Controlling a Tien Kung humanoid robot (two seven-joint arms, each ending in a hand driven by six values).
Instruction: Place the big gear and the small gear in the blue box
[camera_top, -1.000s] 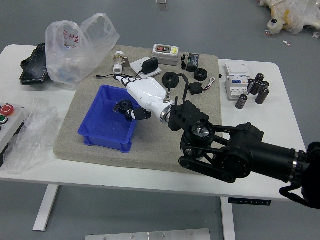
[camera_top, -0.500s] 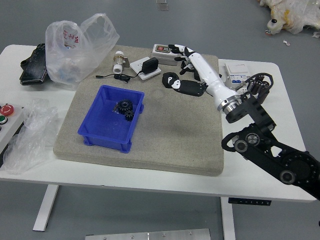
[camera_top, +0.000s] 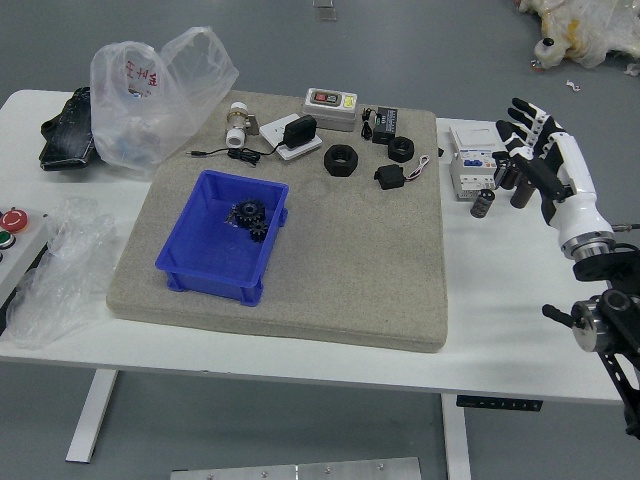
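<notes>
Both gears are held in the blue box, which is set on the left part of the mat. Inside, the big gear is seen toward the far right, and the small gear is placed just to its near side; whether the two are touching cannot be told. The right hand is raised over the right part of the table, well apart from the box, and is released — its fingers are spread and nothing is grasped. By it, partly covered, black cylinders can be made out, with the white boxes just to their left. Along the far side of the mat, a valve is placed at the left, then an adapter, rested on a white plate, its cord trailed to the left. Farther right are set a grey case, a black box and two rings — the left ring and the right ring — with a black block placed nearer, its pale lead run to the right. At the table's left, a clear bag is stood up at the far side, partly over the mat, beside a black pouch. Nearer, crumpled film is spread beside a button box, on which a red button and a green button are fitted.
</notes>
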